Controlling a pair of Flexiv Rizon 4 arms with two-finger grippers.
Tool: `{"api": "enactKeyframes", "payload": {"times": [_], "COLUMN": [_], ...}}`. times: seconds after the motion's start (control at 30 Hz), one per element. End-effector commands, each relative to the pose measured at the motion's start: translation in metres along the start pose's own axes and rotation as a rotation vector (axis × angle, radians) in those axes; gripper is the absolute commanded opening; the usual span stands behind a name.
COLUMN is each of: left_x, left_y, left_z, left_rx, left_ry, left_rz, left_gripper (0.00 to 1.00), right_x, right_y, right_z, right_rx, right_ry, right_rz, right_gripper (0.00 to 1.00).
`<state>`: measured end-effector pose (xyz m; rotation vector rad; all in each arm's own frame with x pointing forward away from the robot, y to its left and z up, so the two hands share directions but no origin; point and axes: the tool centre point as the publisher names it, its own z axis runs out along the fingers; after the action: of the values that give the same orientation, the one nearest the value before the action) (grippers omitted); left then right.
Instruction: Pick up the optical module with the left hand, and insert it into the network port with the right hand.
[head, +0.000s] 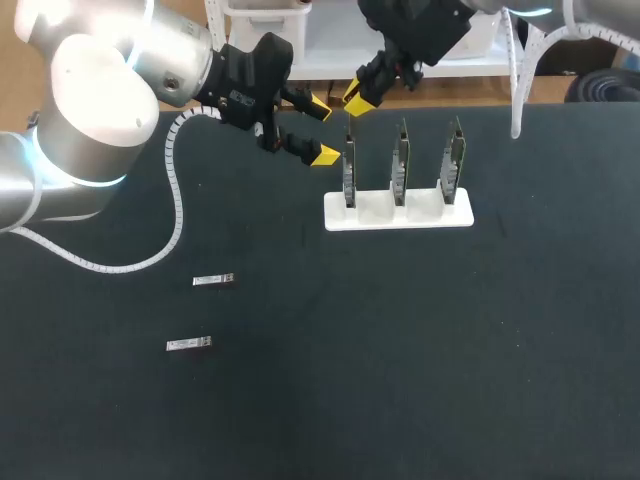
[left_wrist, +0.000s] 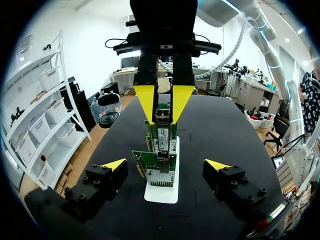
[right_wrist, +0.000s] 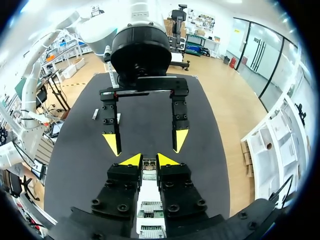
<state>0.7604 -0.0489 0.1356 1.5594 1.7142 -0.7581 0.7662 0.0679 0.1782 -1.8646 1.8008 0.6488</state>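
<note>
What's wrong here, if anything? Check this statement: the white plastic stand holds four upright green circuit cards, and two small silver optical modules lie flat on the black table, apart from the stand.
The count is wrong. The white plastic stand holds three upright green circuit cards, not four, as the head view shows. The rest is right: two small silver optical modules lie flat on the black table, apart from the stand.

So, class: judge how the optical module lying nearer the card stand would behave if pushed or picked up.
The optical module looks like a rigid, boxy bar: probably stiff. It lies flat on the table, so a push would likely slide it, not roll it. Small and slim, it is probably light and awkward to pinch.
</note>
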Motion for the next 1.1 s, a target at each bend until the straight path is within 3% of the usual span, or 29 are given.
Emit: {"api": "enactKeyframes", "payload": {"times": [0.03, 1.1], "left_x": [-0.0001, -0.0001], "left_y": [0.0017, 0.0017], "left_z": [0.0007, 0.0007], "left_rx": [0.003, 0.003], "left_ry": [0.002, 0.002], "left_rz": [0.001, 0.001], "left_gripper": [1.00, 1.00], "right_x": [0.0015, 0.0012], "right_y": [0.0046, -0.0013], "right_z": [0.0000, 0.0015], "right_rx": [0.013, -0.002], "right_ry": [-0.006, -0.038], "right_rz": [0.000, -0.016], "right_gripper": [0.00, 0.00]}}
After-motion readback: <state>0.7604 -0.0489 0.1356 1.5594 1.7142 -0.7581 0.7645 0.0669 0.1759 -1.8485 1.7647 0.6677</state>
